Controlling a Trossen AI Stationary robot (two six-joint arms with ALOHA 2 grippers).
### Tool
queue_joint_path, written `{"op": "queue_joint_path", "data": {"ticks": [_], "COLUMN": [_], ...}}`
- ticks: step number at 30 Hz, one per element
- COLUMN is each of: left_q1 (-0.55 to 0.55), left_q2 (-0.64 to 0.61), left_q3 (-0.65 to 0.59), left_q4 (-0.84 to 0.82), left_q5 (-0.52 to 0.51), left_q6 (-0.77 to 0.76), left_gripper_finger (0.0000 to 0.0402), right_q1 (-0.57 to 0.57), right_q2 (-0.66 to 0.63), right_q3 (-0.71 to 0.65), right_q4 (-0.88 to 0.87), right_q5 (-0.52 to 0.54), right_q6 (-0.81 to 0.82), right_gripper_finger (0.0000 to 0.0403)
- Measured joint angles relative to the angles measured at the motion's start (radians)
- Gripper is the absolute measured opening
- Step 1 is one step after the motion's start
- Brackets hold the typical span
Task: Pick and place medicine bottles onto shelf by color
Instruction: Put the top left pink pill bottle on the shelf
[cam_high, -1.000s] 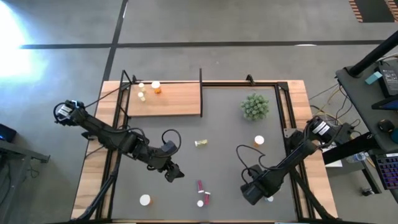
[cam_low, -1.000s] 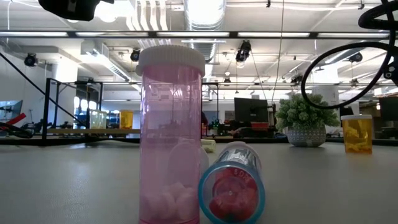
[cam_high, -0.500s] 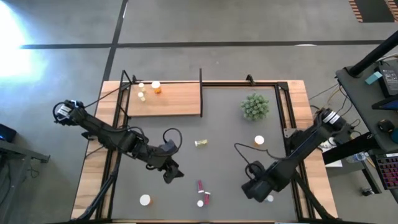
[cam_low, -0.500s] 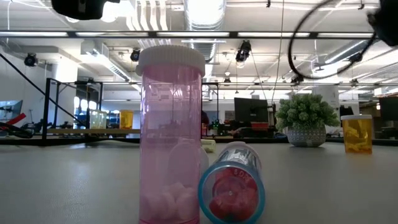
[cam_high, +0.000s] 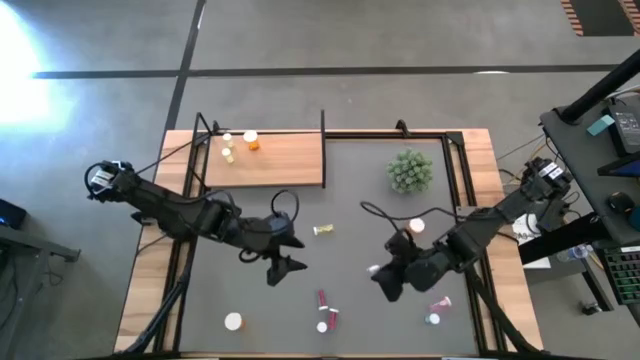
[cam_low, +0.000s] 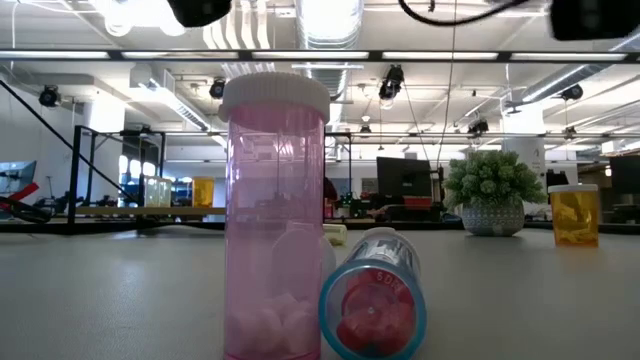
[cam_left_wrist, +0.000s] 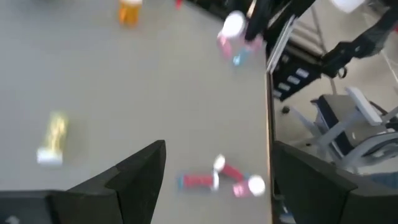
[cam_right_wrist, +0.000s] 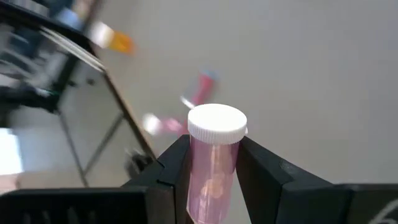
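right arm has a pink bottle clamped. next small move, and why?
Probably carry it toward the shelf. The right gripper is shut on the pink bottle, held tilted above the mat; the shelf lies across the table with bare wood beside the bottles already there. The left gripper waits open mid-table.

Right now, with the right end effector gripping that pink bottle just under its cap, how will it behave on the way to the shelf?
The pink bottle looks mostly empty, so probably light. Its smooth round wall sits between the right end effector fingers, so it might slip or twist. Set upright on the shelf, the tall narrow body could tip.
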Motion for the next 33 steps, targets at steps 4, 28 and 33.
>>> {"op": "queue_joint_path", "data": {"ticks": [4, 28, 33], "left_q1": [0.013, 0.204, 0.248], "left_q2": [0.0, -0.005, -0.005], "left_q3": [0.0, 0.003, 0.004], "left_q4": [0.106, 0.344, 0.391], "left_q5": [-0.009, -0.213, -0.197], "left_q6": [0.103, 0.158, 0.165], "left_gripper_finger": [0.0272, 0.0272, 0.0272], "right_q1": [-0.056, -0.419, -0.469], "right_q2": [0.0, -0.062, -0.061], "right_q3": [0.0, 0.001, 0.001], "right_q4": [0.18, 0.671, 0.692], "right_q5": [0.013, 0.005, 0.003], "right_q6": [-0.154, -0.912, -0.958], "right_gripper_finger": [0.0107, 0.0107, 0.0107]}}
